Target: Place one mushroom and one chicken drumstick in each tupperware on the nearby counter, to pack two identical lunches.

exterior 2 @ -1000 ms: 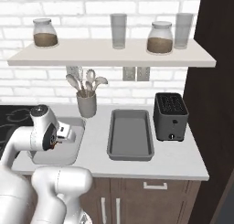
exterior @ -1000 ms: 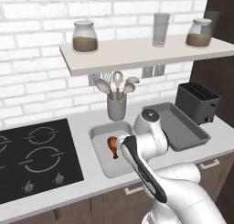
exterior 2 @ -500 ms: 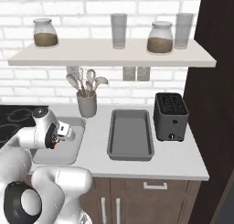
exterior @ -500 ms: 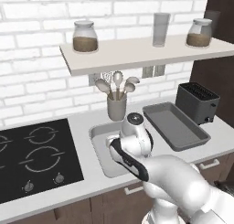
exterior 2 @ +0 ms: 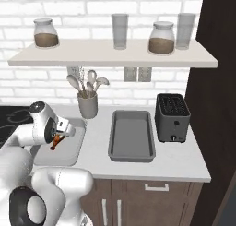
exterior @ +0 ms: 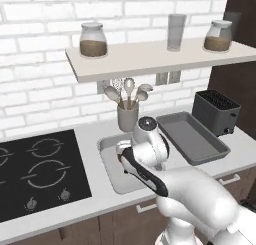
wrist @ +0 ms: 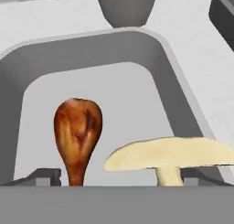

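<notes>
drumstick [wrist: 77,135]: bone tip cut off at the hand view's bottom, mostly hidden by the arm in the left base view | mushroom [wrist: 171,156]: stem foot cut off too, cap runs off the right edge | light tub [exterior: 111,168]: near right corner hidden behind the arm | stove [exterior: 37,171]: left part out of frame

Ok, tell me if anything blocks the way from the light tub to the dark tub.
Nothing visible does. The light tub and dark tub sit side by side on the counter with bare worktop between; the utensil pot stands behind that gap, and the toaster is beyond the dark tub.
</notes>
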